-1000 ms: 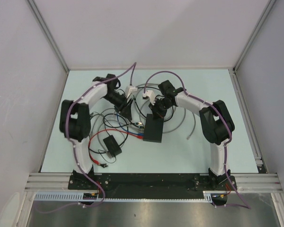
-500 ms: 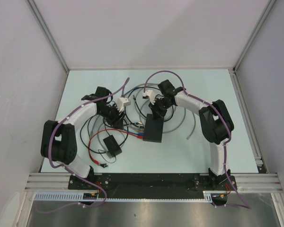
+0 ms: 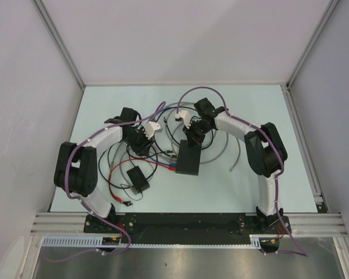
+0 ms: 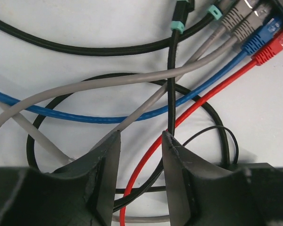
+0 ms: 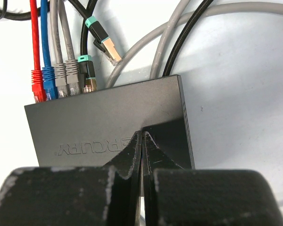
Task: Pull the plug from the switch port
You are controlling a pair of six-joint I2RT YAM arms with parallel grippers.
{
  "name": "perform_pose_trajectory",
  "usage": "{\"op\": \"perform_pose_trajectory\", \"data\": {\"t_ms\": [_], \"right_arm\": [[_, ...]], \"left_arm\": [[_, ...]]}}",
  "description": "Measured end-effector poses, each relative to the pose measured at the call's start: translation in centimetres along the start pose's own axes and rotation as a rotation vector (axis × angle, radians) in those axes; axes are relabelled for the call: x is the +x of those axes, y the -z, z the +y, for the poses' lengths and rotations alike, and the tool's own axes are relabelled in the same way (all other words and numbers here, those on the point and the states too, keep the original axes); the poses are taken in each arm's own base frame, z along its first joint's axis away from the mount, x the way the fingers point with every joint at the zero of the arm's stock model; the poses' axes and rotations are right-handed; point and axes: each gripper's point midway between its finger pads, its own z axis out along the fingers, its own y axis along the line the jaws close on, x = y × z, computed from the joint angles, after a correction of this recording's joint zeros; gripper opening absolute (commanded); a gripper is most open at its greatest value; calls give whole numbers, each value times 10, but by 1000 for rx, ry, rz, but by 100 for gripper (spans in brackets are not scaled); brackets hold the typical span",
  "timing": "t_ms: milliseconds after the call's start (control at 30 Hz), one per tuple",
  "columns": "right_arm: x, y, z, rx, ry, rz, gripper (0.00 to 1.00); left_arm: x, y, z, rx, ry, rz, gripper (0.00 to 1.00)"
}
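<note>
Plugs (image 4: 260, 39) in the switch port (image 5: 63, 95) beyond empty, half-open left claw (image 4: 140, 137); right claw (image 5: 141, 137) closed atop box (image 5: 99, 123).

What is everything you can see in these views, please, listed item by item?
switch: 1, dark grey, mid table, under the right gripper
red plug: 1, red, in the end port of the switch
blue plug: 1, blue, in the port beside the red one
grey plugs: 2, grey, in the next two ports
black plug: 1, black with a teal band, in the port after the grey ones
loose plug: 1, black with a teal band and gold tip, on the table beside the ports, not plugged in
small box: 1, black, with thin wires, left of the switch
table: 1, pale
left gripper: 1, black, open, over the cables
right gripper: 1, black, shut, tips on the switch
</note>
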Motion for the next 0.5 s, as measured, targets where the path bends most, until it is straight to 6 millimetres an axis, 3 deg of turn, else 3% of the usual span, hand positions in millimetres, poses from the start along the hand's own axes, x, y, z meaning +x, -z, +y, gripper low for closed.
{"op": "perform_pose_trajectory", "data": {"t_ms": [233,500], "right_arm": [[0,0,0,0,-1,0,0],[0,0,0,-2,-2,-2,0]], "left_arm": [[-2,1,-6,21,5,-17,42],[-21,20,-9,-12,-17,-95,37]]}}
